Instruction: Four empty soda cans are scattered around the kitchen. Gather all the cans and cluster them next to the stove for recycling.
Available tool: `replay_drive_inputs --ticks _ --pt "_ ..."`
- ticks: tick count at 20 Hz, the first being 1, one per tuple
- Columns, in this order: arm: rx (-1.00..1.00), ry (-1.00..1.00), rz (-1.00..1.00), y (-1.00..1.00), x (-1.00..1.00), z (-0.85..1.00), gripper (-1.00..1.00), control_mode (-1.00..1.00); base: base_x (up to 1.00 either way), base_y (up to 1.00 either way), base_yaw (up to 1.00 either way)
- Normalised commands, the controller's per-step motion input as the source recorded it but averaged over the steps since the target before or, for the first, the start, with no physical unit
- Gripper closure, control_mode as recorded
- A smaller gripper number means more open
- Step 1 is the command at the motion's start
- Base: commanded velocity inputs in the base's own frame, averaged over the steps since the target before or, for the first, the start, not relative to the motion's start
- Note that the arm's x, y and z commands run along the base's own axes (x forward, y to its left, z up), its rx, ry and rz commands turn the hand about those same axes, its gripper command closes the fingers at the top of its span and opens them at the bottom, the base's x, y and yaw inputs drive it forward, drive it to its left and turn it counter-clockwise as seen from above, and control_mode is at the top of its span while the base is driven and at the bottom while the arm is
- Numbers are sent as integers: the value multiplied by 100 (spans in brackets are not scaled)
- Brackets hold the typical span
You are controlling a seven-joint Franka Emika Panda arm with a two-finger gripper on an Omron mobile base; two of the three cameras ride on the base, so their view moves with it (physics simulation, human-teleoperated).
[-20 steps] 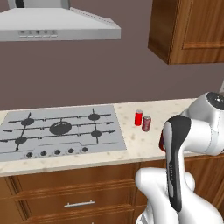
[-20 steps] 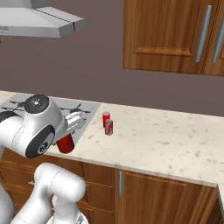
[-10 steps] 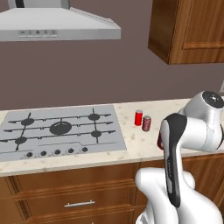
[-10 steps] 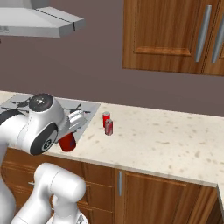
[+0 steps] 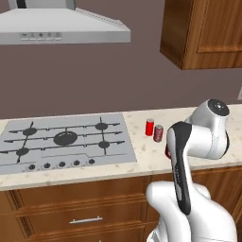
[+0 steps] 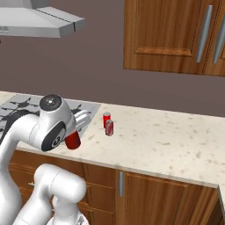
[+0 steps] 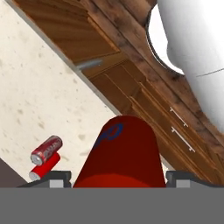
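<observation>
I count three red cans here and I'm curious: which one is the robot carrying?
The large red can sitting between the gripper fingers, seen beside the arm in the right base view. The other two cans stand together on the counter, untouched.

A domestic kitchen is indicated by a gas stove (image 5: pixel 64 142) set into a speckled stone counter (image 6: pixel 176 140), a range hood (image 5: pixel 61 28) mounted above, wooden wall cabinets (image 6: pixel 176 35), and drawer fronts (image 5: pixel 75 208) fitted below.

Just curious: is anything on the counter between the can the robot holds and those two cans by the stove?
No. In the right base view, only bare counter separates the held can from the two cans.
</observation>
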Motion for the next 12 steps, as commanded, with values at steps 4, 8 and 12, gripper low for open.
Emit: replay_drive_inputs --ticks 4,8,12 --pt "0 0 0 0 39 -17 100 -100 0 0 0" --pt "0 0 0 3 37 -17 100 -100 0 0 0" --pt "0 0 0 5 36 -19 100 -100 0 0 0"
